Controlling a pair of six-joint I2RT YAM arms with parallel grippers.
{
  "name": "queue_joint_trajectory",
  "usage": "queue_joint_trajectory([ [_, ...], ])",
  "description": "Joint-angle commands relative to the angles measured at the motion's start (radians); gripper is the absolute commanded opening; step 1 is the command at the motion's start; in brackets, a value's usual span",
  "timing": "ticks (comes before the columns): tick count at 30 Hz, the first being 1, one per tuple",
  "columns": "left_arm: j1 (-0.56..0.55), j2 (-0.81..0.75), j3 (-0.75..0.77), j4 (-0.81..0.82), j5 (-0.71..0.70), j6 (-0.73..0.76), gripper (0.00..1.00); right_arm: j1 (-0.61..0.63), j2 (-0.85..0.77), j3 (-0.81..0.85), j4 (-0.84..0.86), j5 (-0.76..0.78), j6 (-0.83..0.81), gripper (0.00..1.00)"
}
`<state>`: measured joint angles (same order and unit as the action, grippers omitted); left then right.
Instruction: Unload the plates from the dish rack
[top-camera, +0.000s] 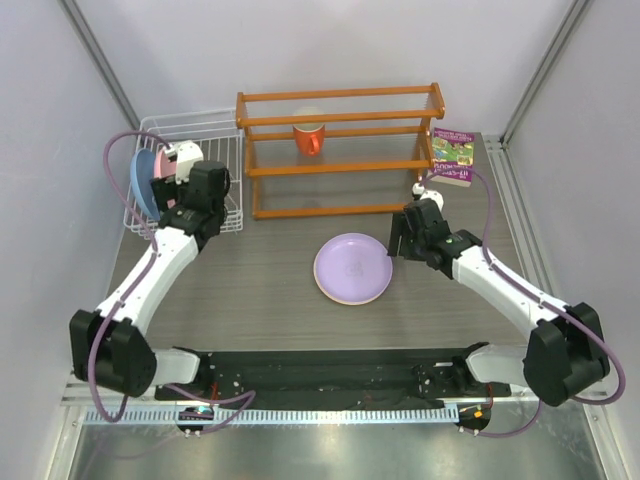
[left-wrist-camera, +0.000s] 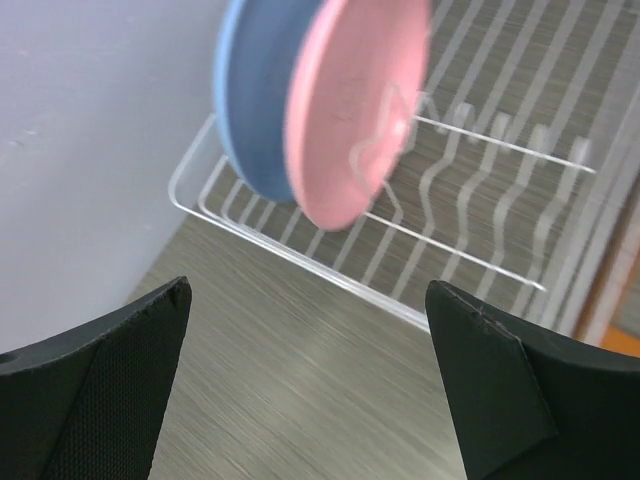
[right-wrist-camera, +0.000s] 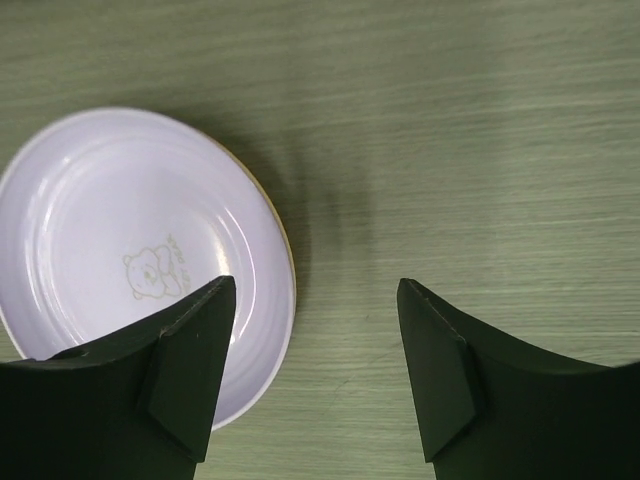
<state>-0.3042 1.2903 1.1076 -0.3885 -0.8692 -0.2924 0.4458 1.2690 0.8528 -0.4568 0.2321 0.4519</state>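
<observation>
The left gripper (left-wrist-camera: 308, 292) hung with its jaws spread wide and empty, just short of the dish rack (left-wrist-camera: 300, 258), which sat at ten o'clock on the table (top-camera: 260, 295). Inside it the pink plate (left-wrist-camera: 350, 110) and the light blue plate (left-wrist-camera: 250, 100) stood on edge, close together. A closing pinch might therefore take both rims at once, or a finger might snag a wire prong and drag the light rack along. The right gripper (right-wrist-camera: 315, 287) was likewise spread and held nothing, at three o'clock of the lilac plate (right-wrist-camera: 120, 230), which lay flat near the table's centre. A thin yellow edge (right-wrist-camera: 289, 250) peeped from beneath it (probably the yellow-orange plate, though I could not be sure). A careless sweep there might nudge that pile. The orange shelf frame (top-camera: 340, 150) with its mug (top-camera: 308, 138) stood at twelve o'clock, right beside the rack, crowding any lift towards that side. A book (top-camera: 453, 157) lay at two o'clock, well clear.
</observation>
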Motion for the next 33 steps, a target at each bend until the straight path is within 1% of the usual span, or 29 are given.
queue_joint_trajectory([
  [1,0.085,0.095,0.06,0.169,-0.109,0.102,1.0,-0.019,-0.051,0.042,-0.013,0.055,-0.032,0.72],
  [4,0.125,0.182,0.109,0.232,-0.131,0.172,1.0,-0.038,-0.039,0.035,-0.014,0.044,-0.039,0.72],
  [10,0.201,0.345,0.225,0.266,-0.099,0.213,0.99,-0.07,-0.011,0.032,-0.013,0.019,-0.045,0.72],
  [13,0.244,0.414,0.265,0.254,-0.073,0.197,0.99,-0.09,-0.005,0.034,-0.011,0.01,-0.05,0.72],
  [14,0.257,0.428,0.287,0.243,-0.026,0.165,0.99,-0.096,-0.003,0.035,-0.011,0.009,-0.051,0.72],
  [15,0.282,0.44,0.294,0.22,-0.007,0.148,1.0,-0.101,0.001,0.035,-0.011,0.004,-0.053,0.72],
  [17,0.3,0.48,0.31,0.215,0.035,0.125,0.99,-0.114,0.004,0.038,-0.011,0.001,-0.059,0.72],
  [20,0.33,0.51,0.319,0.206,0.065,0.121,0.95,-0.128,0.007,0.035,-0.011,-0.008,-0.061,0.71],
  [23,0.332,0.515,0.324,0.206,0.088,0.114,0.8,-0.134,0.013,0.035,-0.01,-0.014,-0.056,0.69],
  [25,0.333,0.514,0.327,0.203,0.099,0.108,0.74,-0.134,0.018,0.034,-0.01,-0.019,-0.053,0.68],
  [26,0.333,0.509,0.327,0.203,0.105,0.107,0.66,-0.134,0.017,0.035,-0.008,-0.019,-0.05,0.67],
  [28,0.333,0.501,0.325,0.198,0.108,0.104,0.56,-0.134,0.018,0.029,-0.006,-0.022,-0.047,0.65],
  [29,0.332,0.498,0.325,0.2,0.107,0.102,0.46,-0.134,0.015,0.026,-0.005,-0.022,-0.044,0.65],
  [31,0.333,0.492,0.327,0.198,0.11,0.105,0.34,-0.136,0.012,0.017,-0.003,-0.025,-0.045,0.65],
  [32,0.333,0.489,0.328,0.192,0.11,0.105,0.22,-0.136,0.012,0.014,-0.002,-0.025,-0.045,0.65],
  [33,0.333,0.489,0.333,0.188,0.111,0.104,0.18,-0.136,0.012,0.011,-0.002,-0.025,-0.044,0.65],
])
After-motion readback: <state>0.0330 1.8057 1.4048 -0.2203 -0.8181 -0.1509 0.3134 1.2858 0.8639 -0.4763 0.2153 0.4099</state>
